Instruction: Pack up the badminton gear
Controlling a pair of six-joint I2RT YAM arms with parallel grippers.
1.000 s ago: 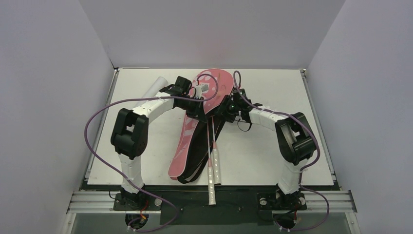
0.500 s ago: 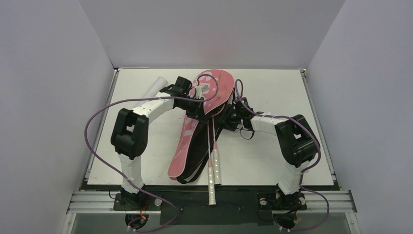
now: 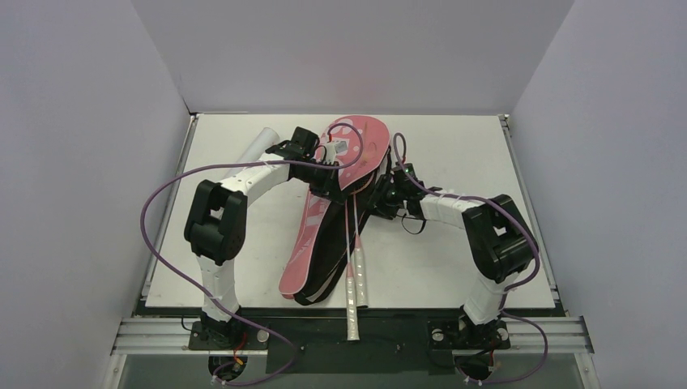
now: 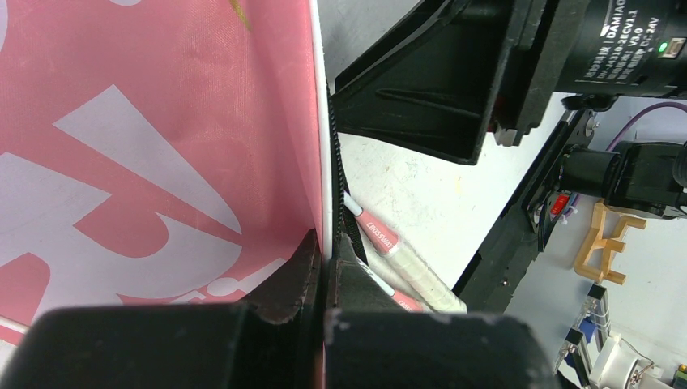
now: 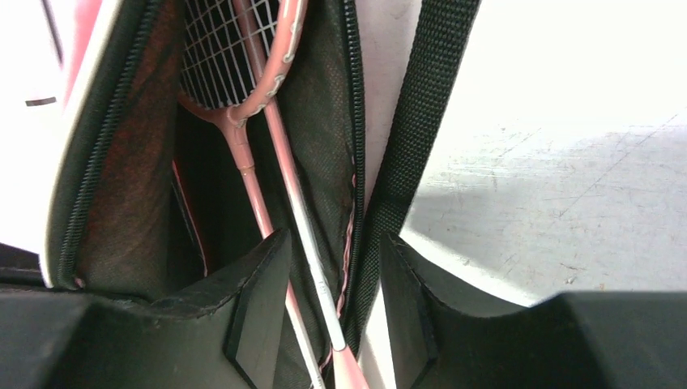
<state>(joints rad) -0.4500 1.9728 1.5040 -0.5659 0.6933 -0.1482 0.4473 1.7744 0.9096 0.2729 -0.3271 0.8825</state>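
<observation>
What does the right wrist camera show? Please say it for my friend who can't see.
Two thin pink-and-white rackets lie inside an open pink cover with a dark lining. Its black strap runs down between the right gripper's fingers, beside the white table.

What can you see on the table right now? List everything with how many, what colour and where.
racket cover: one, pink with dark lining, mid-table, opened
rackets: two, pink and white, inside the cover, grips poking out toward the near edge
strap: one, black, along the cover's right edge
tube: one, white, far left
table: one, white
left gripper: black, shut on the cover's upper flap edge
right gripper: black, open, astride the lower cover edge and strap
</observation>
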